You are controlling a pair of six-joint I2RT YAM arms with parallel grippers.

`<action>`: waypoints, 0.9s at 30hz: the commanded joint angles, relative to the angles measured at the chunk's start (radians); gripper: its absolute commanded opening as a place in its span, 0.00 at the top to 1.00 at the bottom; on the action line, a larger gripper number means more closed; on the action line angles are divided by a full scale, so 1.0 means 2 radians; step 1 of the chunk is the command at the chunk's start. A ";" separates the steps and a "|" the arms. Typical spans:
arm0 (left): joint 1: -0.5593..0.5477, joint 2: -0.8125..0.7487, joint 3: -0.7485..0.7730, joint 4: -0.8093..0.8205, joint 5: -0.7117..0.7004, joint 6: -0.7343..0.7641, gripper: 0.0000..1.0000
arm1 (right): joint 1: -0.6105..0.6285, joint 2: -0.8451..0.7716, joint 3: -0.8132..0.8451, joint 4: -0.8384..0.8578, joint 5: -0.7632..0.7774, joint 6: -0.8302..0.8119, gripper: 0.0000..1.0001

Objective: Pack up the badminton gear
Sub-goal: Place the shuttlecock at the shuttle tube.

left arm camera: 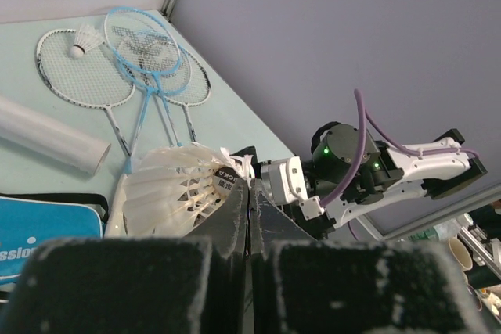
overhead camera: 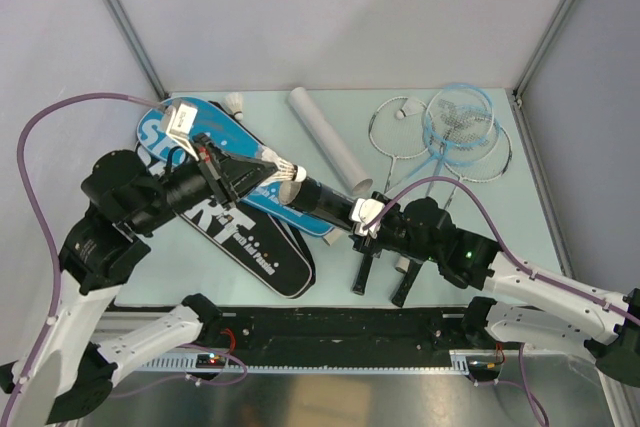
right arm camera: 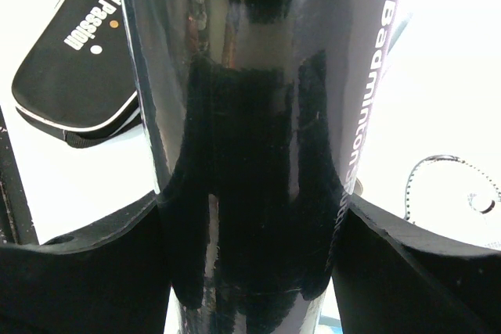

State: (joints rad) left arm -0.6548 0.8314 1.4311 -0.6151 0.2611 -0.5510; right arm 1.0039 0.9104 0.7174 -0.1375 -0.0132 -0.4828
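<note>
Tube [right arm camera: 258, 115], glossy black, lettered "Badminton", black bag [right arm camera: 70, 76] reading "Passion"

Blocked across the middle: black tube [overhead camera: 325, 202] held above the tabletop [overhead camera: 335, 272], shuttlecock [overhead camera: 285, 171] at its mouth. Left side covered by two bags [overhead camera: 250, 247]. White tube [overhead camera: 330, 142] lying diagonally at far centre, rackets [overhead camera: 455, 137] filling the far right. Bare near-left corner, plus a strip between bags and racket handles [overhead camera: 362, 272].

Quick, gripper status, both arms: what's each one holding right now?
Left gripper: shut, apparently pinching a shuttlecock by its feathers.
Right gripper: closed around the black tube.
</note>
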 commanded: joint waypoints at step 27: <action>0.001 0.047 -0.061 -0.020 0.049 0.050 1.00 | -0.004 0.016 0.040 0.058 0.004 -0.026 0.69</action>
State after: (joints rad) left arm -0.6548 0.9226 1.3361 -0.6613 0.3050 -0.4835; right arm 0.9871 0.9283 0.7258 -0.1322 -0.0082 -0.5129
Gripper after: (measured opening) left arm 0.005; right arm 0.701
